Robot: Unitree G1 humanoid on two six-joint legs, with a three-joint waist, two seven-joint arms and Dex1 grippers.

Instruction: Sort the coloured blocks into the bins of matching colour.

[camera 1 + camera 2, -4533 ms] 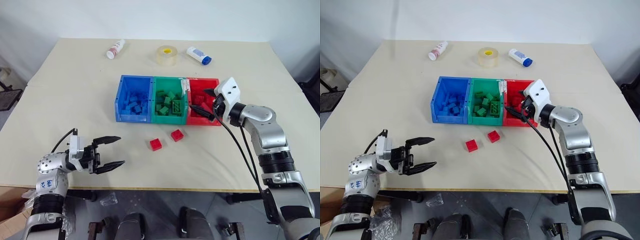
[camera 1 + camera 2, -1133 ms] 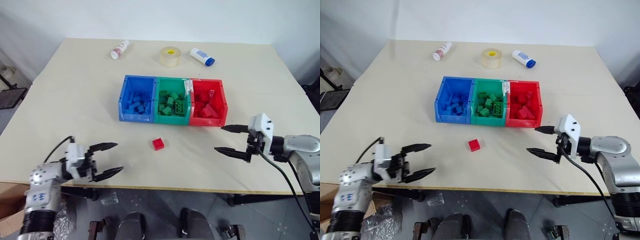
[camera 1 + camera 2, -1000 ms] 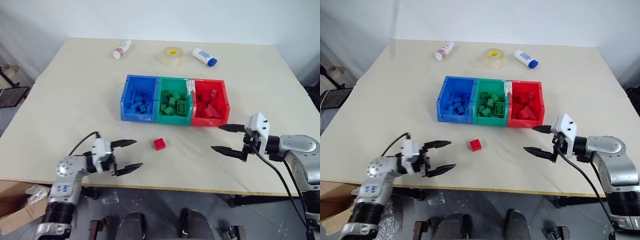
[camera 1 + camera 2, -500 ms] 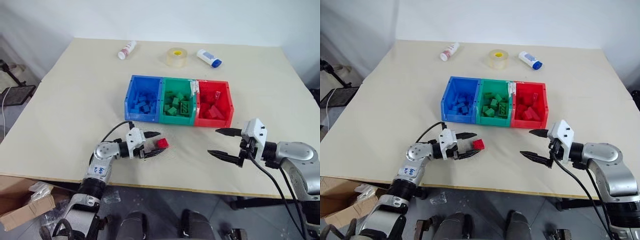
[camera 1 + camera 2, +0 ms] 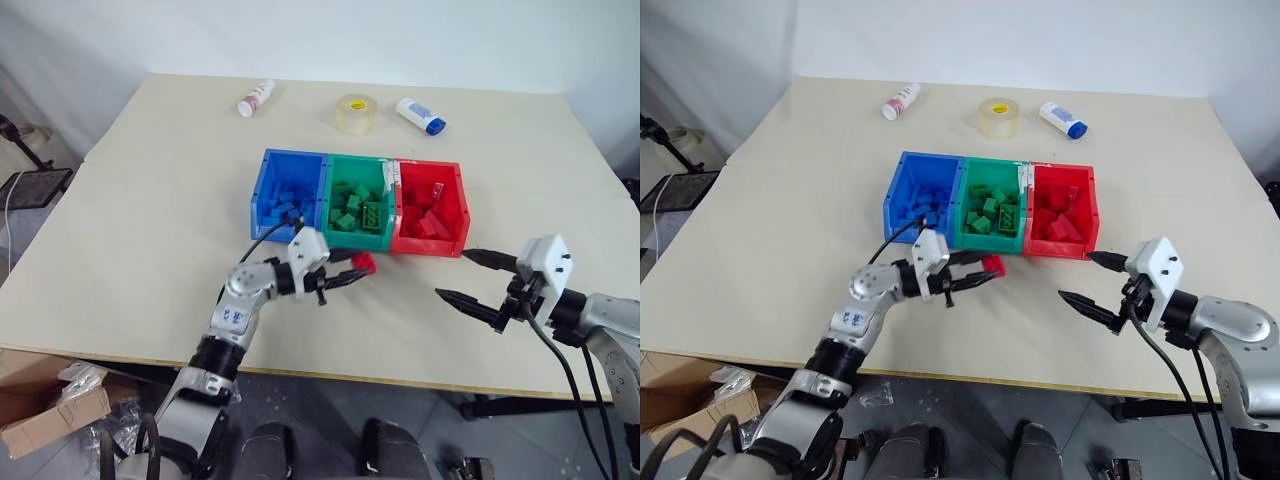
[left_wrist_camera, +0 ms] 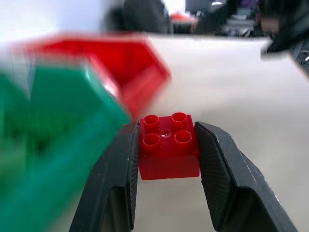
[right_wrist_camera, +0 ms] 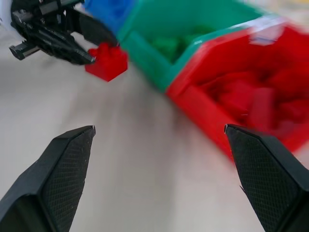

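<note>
**Red brick clamped in front of the bins**

A beige table (image 5: 150, 200) fills mid-frame against a white wall. The blue bin (image 5: 288, 199), green bin (image 5: 358, 205) and red bin (image 5: 432, 210) hold matching bricks; counts are unclear. The left gripper (image 5: 352, 271) pinches a red brick (image 5: 364, 263) just below the green bin. The right gripper (image 5: 466, 277), lower right, gapes empty.

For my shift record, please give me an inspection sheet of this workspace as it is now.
Surface: beige table, bare in front.
Job's things: blue bin, green bin and red bin joined in a row, all holding bricks; red block held just before the green bin.
Clutter: tape roll and two small bottles at the far edge.
Grippers: left gripper shut on the block; right gripper open, holding nothing.
Cables: black cable along the right arm.
Surroundings: cardboard box on the floor.
</note>
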